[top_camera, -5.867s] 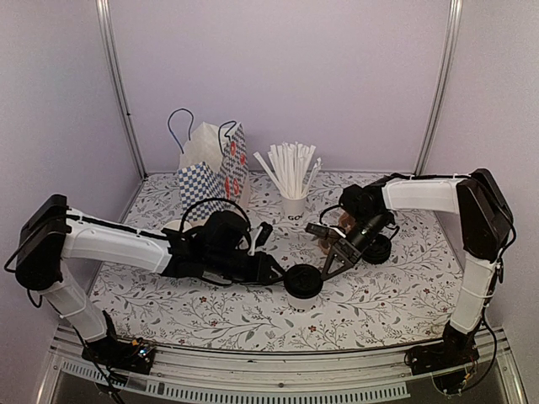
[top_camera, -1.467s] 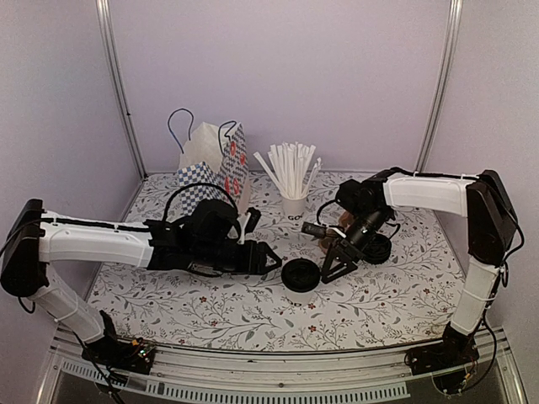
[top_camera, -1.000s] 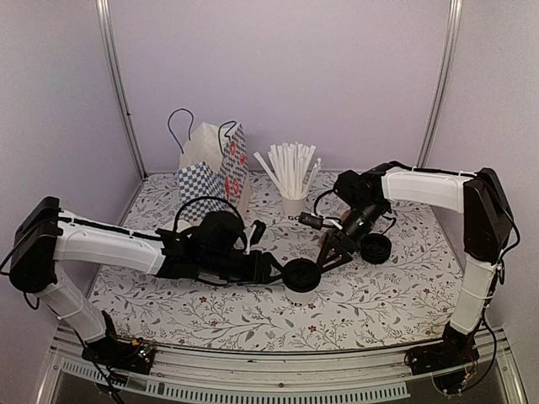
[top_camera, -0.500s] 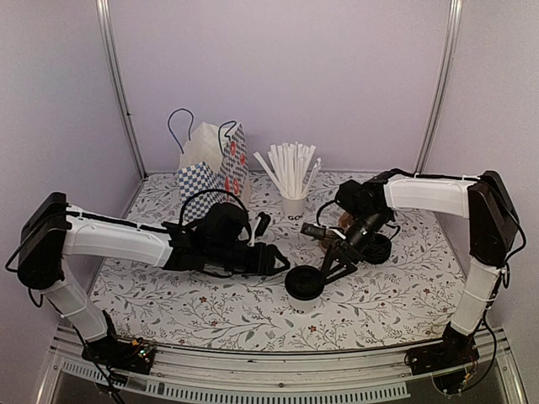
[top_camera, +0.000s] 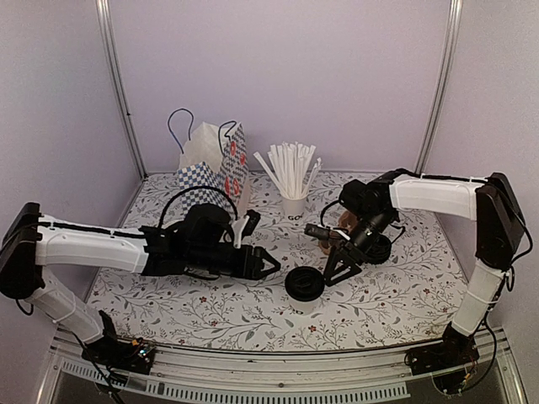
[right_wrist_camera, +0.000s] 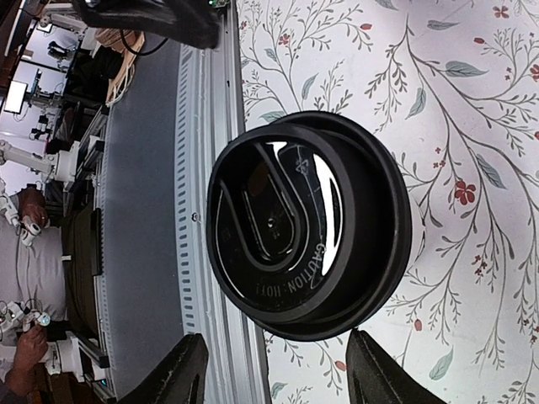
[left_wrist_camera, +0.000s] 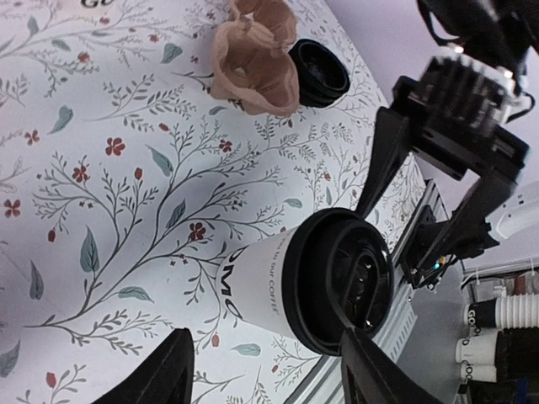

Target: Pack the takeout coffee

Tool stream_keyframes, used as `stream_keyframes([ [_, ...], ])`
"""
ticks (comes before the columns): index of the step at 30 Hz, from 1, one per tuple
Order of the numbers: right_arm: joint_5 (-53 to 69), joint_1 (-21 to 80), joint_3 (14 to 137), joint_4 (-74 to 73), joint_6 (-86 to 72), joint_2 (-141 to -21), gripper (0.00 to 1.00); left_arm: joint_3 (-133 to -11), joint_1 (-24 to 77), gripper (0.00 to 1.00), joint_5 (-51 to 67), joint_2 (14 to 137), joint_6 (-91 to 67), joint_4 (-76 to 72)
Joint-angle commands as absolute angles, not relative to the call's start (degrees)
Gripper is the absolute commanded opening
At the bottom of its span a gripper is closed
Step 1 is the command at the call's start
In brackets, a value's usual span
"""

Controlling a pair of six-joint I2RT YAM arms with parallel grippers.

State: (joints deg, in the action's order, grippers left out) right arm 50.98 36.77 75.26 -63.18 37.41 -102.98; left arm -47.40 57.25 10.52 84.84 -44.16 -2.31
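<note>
Because the top view looks down at a slant, the small white paper cup with a round black plastic lid (top_camera: 304,284) shows its lid there and a band of its wall below. It stands on the flower-printed counter (top_camera: 210,316) near the front edge, a little right of the middle. From the left wrist the black lettering on its wall curves out of sight, only partly readable. The left tool (top_camera: 268,263) lies low just left of the cup, its fingers spread and holding nothing; in its own view only their tips show, cut off at the lower edge. The right tool (top_camera: 322,252) sits just right of the cup, fingers wide apart and empty, aimed at the lid; whether a tip touches the cup cannot be told. Beyond the right tool, toward the right edge and partly covered by it, lie a crumpled tan paper-like lump (left_wrist_camera: 253,63) and a loose round black plastic lid (left_wrist_camera: 318,71). A white cup full of white straws (top_camera: 293,198) stands by the middle of the back edge, and a white paper bag with blue checks and black cord handles (top_camera: 215,172) fills the back-left corner.
</note>
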Motion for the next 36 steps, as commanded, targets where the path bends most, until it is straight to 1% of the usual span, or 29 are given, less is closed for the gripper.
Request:
stream_keyframes([
  [1,50.26,35.89,74.66,-62.23,38.72,-100.05,0.59,-48.51,60.06,0.62,6.25,80.38,-37.04,-1.63],
  [8,48.72,31.39,76.18,-58.96,37.52,-94.39,0.59,-56.05,63.50,0.63,2.58,81.61,-26.09,7.37],
  [13,49.07,25.43,74.69,-54.39,36.14,-88.04,0.60,-62.28,66.01,0.64,-2.45,84.45,-20.47,14.40],
  [15,49.41,22.80,74.28,-52.43,35.03,-85.31,0.61,-64.20,66.61,0.66,-4.33,84.40,-18.62,15.74],
  [16,49.40,21.41,74.36,-51.41,34.69,-84.15,0.62,-65.18,66.66,0.70,-5.07,84.27,-17.98,16.26],
  [17,49.69,19.73,74.31,-50.01,34.09,-82.15,0.64,-66.08,66.64,0.76,-6.07,83.98,-17.41,16.84],
  [18,50.31,17.75,74.04,-48.20,33.57,-80.42,0.66,-66.85,66.58,0.94,-7.03,83.82,-16.71,17.10],
  [19,51.00,15.78,73.36,-45.41,32.08,-79.10,0.70,-67.65,66.50,0.99,-7.48,83.69,-15.87,17.11],
  [20,51.47,13.77,72.25,-40.81,30.41,-76.62,0.78,-67.89,66.33,0.99,-7.64,83.73,-14.55,16.74],
  [21,51.51,12.06,70.52,-37.02,28.70,-75.10,0.96,-68.02,66.10,1.00,-7.95,83.98,-14.16,16.28],
  [22,51.04,10.64,68.61,-33.05,25.30,-73.29,0.99,-68.46,65.84,0.99,-9.05,84.65,-14.26,16.40],
  [24,48.33,9.40,65.82,-29.68,20.77,-71.11,0.99,-70.91,65.59,1.00,-9.44,86.88,-13.65,18.71],
  [27,47.16,8.30,63.51,-30.20,20.21,-71.21,0.99,-75.16,66.46,0.99,-6.59,90.29,-11.80,24.03],
  [33,50.18,2.53,55.92,-27.44,23.13,-69.56,0.99,-80.51,67.67,0.93,-3.18,93.90,-9.37,30.37],
  [36,51.54,-0.51,51.46,-24.29,23.58,-66.34,0.99,-81.81,67.63,0.92,-2.01,94.68,-8.32,31.80],
])
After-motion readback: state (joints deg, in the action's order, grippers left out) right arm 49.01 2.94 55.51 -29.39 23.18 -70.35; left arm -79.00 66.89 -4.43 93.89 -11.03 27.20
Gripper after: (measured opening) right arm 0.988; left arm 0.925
